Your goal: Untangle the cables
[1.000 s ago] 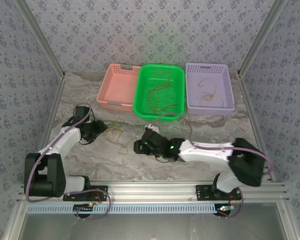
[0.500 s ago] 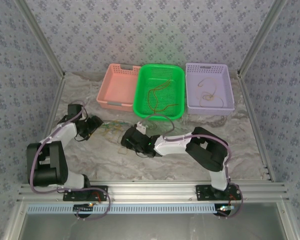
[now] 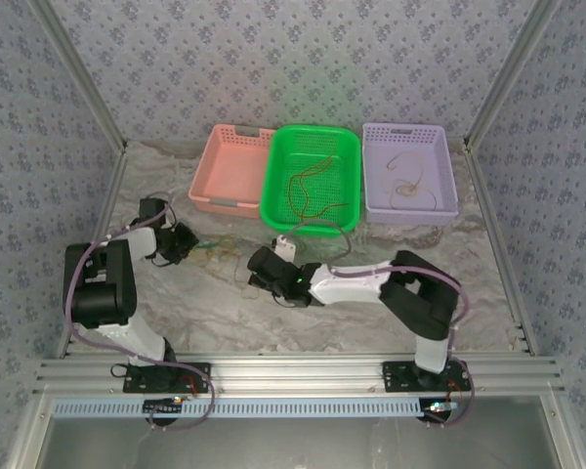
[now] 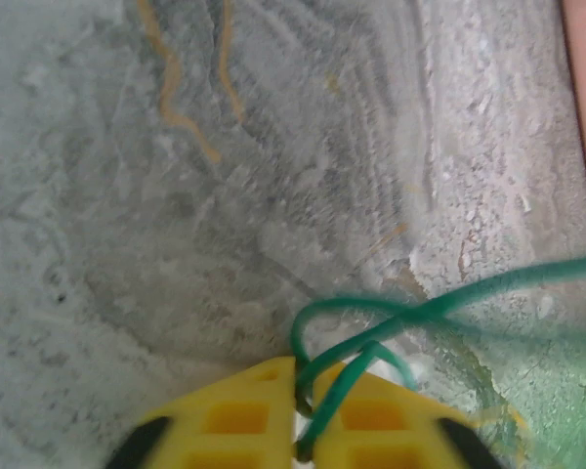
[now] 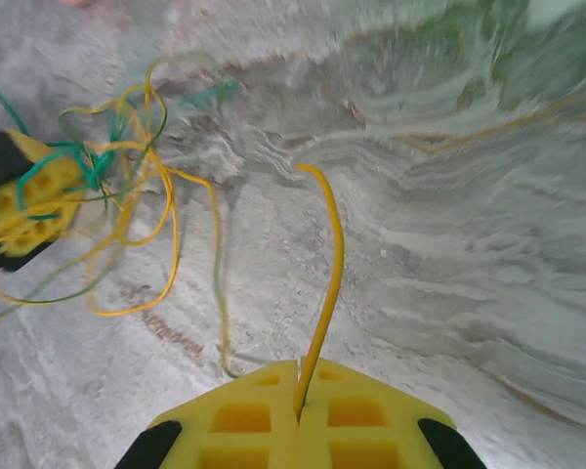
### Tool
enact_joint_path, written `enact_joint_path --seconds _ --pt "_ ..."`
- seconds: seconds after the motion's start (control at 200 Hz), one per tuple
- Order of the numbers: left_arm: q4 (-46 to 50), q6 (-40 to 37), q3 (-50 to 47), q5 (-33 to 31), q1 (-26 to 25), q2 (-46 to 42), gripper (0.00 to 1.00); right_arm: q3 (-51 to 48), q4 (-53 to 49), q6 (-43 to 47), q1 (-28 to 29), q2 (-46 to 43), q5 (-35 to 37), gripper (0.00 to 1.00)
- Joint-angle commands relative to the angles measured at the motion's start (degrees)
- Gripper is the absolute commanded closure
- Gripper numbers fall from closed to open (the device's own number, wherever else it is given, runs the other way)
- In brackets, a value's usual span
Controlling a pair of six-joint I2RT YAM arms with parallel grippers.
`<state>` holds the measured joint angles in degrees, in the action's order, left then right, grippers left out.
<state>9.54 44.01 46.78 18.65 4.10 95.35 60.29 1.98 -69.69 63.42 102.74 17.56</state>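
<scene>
Partly done — some strands sorted into green basket [image 3: 271, 200] and purple basket [image 3: 410, 214] at the tabletop's far edge. Left to separate: cables [image 3: 220, 252] bunched toward the left edge, green strand [image 4: 371, 318] pinched in left gripper [image 4: 295, 376], yellow strand [image 5: 330, 264] in right gripper [image 5: 299, 371] — both clamped tight

A pink basket [image 3: 232, 168], green basket [image 3: 317, 132] and lavender basket [image 3: 402, 128] line the table [image 3: 225, 313].

**Baskets Line Marbled Table**

A grey marbled table [image 3: 371, 322] carries a green basket [image 3: 308, 226] at the back, a pink basket [image 3: 220, 203] against its left side and a lavender basket [image 3: 410, 213] just beside its right. Thin cables [image 3: 223, 252] sprawl in a loose tangle just in front of the pink basket.
</scene>
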Motion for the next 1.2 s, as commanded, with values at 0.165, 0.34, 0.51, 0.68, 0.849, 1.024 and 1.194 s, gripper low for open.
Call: enact_joint_path --seconds 0.165,0.34,0.51,0.68,0.849,1.024,1.194 --pt "-2.1 1.8 -5.8 -4.7 -0.5 -3.7 1.00 -5.3 -17.7 15.0 -4.3 -27.7 13.9 1.00" --pt "-0.7 1.7 -6.8 -5.0 -0.6 -5.5 1.00 -5.2 -24.6 25.1 -13.6 -45.7 11.7 1.00" --pt "0.9 1.5 -7.7 -6.3 -1.2 -7.4 1.00 -0.1 -32.7 30.1 -26.2 -55.2 6.2 1.00" --pt "2.6 1.4 -8.0 -7.8 -1.7 -9.2 1.00 5.1 -35.7 32.3 -36.0 -57.5 -0.7 1.00" --pt "5.6 0.6 -6.4 -8.7 -2.7 -10.2 1.00 9.5 -39.0 33.1 -39.0 -57.9 -1.1 1.00" --pt "7.5 -0.2 -5.1 -10.3 -2.8 -10.2 1.00 15.7 -42.8 35.9 -45.0 -59.1 -0.1 1.00" --pt "7.9 0.0 -4.8 -10.8 -2.8 -9.6 1.00 23.2 -45.5 37.9 -51.8 -57.6 -0.6 1.00"
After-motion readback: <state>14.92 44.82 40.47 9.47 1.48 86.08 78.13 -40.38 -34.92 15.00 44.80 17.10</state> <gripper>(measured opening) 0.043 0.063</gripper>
